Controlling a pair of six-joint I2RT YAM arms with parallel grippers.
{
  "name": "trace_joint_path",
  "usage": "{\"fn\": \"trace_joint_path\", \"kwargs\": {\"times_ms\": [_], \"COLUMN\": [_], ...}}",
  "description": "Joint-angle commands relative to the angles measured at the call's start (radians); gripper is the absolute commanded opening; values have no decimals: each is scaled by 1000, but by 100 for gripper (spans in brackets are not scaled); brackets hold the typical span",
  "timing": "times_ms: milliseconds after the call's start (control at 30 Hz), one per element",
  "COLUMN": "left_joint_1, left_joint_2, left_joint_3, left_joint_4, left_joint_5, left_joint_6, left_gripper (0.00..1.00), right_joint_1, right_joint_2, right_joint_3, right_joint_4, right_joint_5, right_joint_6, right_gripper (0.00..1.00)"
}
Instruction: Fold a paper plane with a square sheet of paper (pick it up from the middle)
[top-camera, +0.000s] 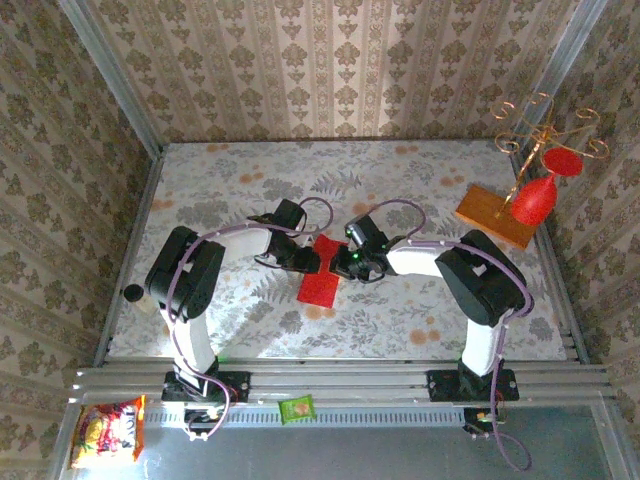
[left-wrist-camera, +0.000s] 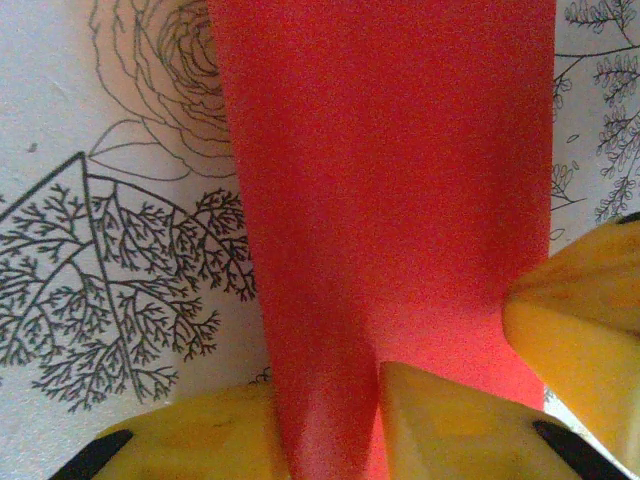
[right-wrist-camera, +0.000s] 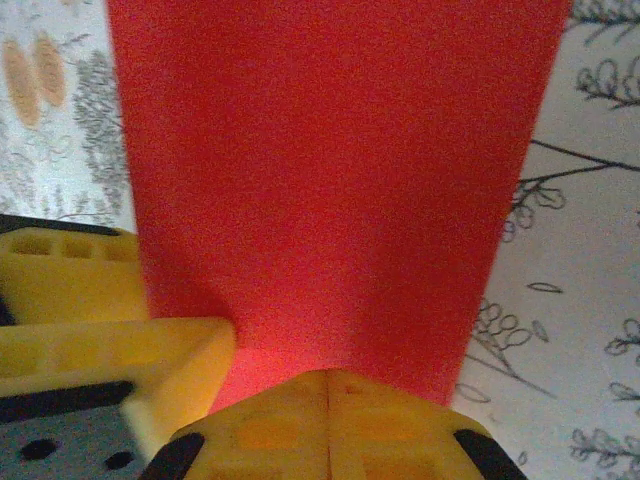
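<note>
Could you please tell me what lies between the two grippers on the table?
The red sheet of paper lies between the left gripper and the right gripper, as the top external view shows.

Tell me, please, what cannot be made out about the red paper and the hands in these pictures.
- Top view: the left hand and right hand cover the middle of the red paper, hiding its creases.
- Both wrist views: the upper frame edge cuts off the paper's far end.
- Left wrist view: paper runs between the fingers, but the lower edge hides whether they pinch it.
</note>
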Motion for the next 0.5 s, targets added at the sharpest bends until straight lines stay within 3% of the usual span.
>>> {"fn": "trace_joint_path", "kwargs": {"times_ms": [0, 300, 467], "left_joint_1": [-53, -53, -36], "left_joint_2": [145, 95, -44], "left_joint_3": [-61, -75, -79], "left_joint_4": [76, 81, 56], "left_joint_5": [-59, -59, -94], "left_joint_6": [1, -27, -99], "left_gripper": [32, 32, 35], "right_joint_1": [5, -9, -42], "right_joint_2": [24, 87, 129], "right_joint_3": [13, -62, -49], "right_joint_4": [-24, -68, -142], "right_joint_5": [16, 18, -30], "right_joint_6": [-6, -76, -211], "right_gripper": [9, 9, 9]}}
